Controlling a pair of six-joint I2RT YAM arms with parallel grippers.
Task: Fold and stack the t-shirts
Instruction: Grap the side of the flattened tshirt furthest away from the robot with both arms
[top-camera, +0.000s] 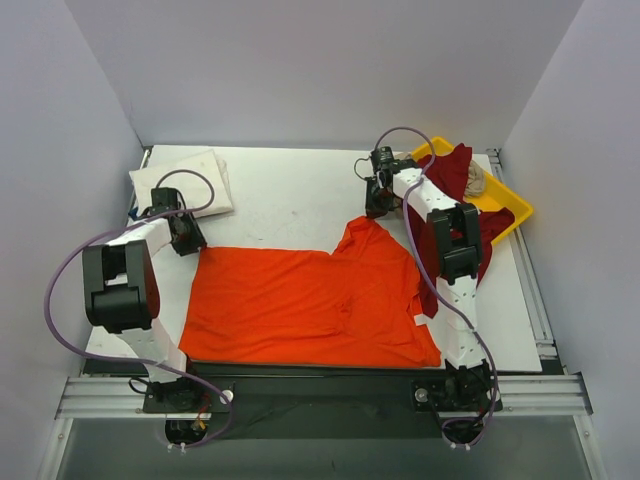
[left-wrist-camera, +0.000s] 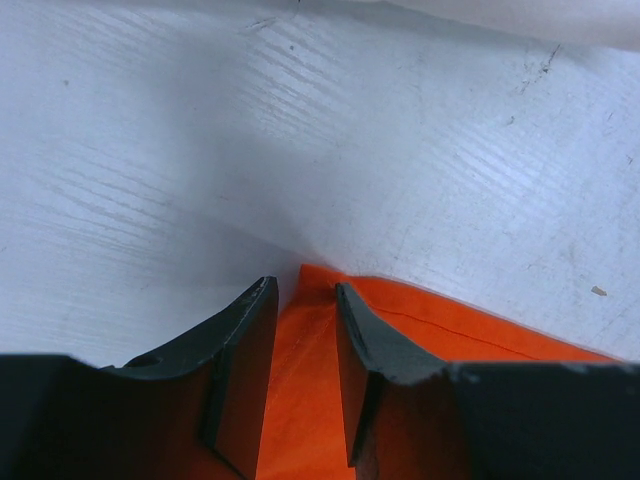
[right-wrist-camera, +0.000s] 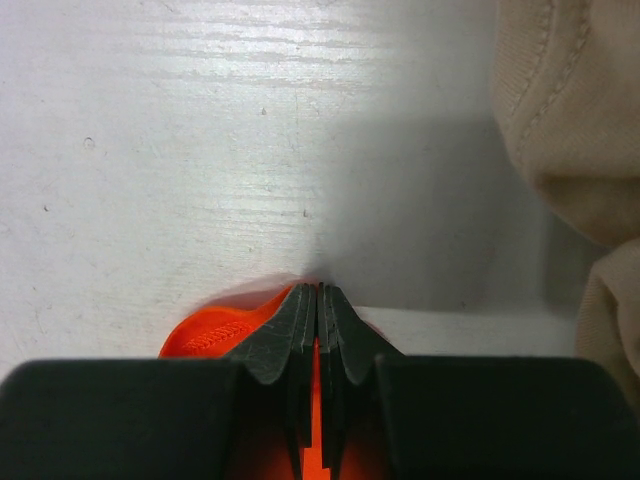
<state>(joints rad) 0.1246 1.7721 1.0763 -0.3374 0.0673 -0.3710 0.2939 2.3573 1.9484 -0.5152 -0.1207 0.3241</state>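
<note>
The bright orange t-shirt (top-camera: 310, 300) lies spread flat across the near half of the table. My left gripper (top-camera: 188, 236) is low at its far left corner. In the left wrist view that gripper (left-wrist-camera: 300, 290) is open, its jaws astride the orange corner (left-wrist-camera: 300, 380) with a gap still showing. My right gripper (top-camera: 378, 205) is at the shirt's far right corner. In the right wrist view it (right-wrist-camera: 318, 290) is shut on a pinch of orange cloth (right-wrist-camera: 205, 335). A white t-shirt (top-camera: 190, 180) lies folded at the back left. A dark red t-shirt (top-camera: 452, 170) and a beige one (top-camera: 474, 181) sit in the tray.
The yellow plastic tray (top-camera: 510, 205) stands at the back right corner, with dark red cloth hanging over its near side behind my right arm. Beige cloth (right-wrist-camera: 560, 120) fills the right edge of the right wrist view. Grey walls close in the table (top-camera: 290, 195) on three sides.
</note>
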